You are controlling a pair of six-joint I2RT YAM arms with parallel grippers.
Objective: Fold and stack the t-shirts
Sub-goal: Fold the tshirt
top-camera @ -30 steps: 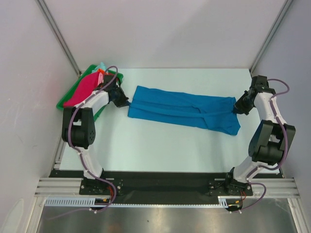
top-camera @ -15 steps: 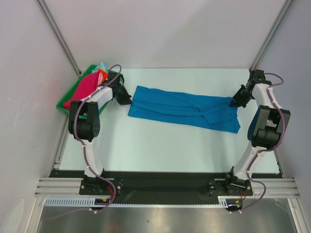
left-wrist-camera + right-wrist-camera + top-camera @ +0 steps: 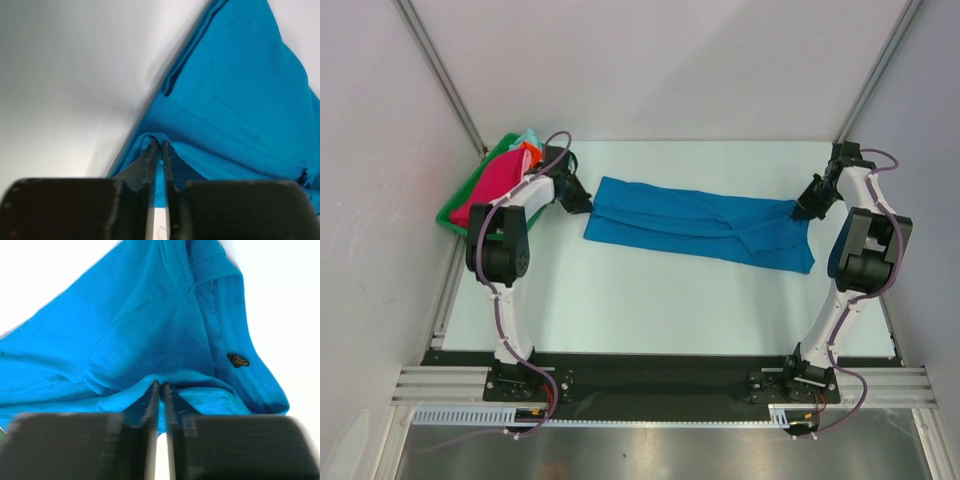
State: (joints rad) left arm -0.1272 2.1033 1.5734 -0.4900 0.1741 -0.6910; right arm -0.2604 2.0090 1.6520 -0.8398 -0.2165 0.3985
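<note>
Two pinches hold one garment: the blue t-shirt [image 3: 695,228] lies flat on the table [image 3: 660,300], its long axis running from 9 o'clock to 3 o'clock in the top view and dipping a little toward 4; the left gripper [image 3: 582,205] sits at its 9 o'clock end and the right gripper [image 3: 804,210] at its 3 o'clock end, so each arm is nearest its own end. In both wrist views the jaws stand almost together, with only a thin slit between them and a small ridge of blue cloth tented at the tips; I judge both nipped on the shirt's edge. Bare table lies toward 6 o'clock and 12 o'clock of the shirt, the wider stretch toward 6; that looks the easier way to carry a fold. The green tray [image 3: 448,213], with the other t-shirts [image 3: 492,180] heaped in it, lies at 10 o'clock just beyond the left gripper, and the right gripper stands close to the table's 3 o'clock edge.
</note>
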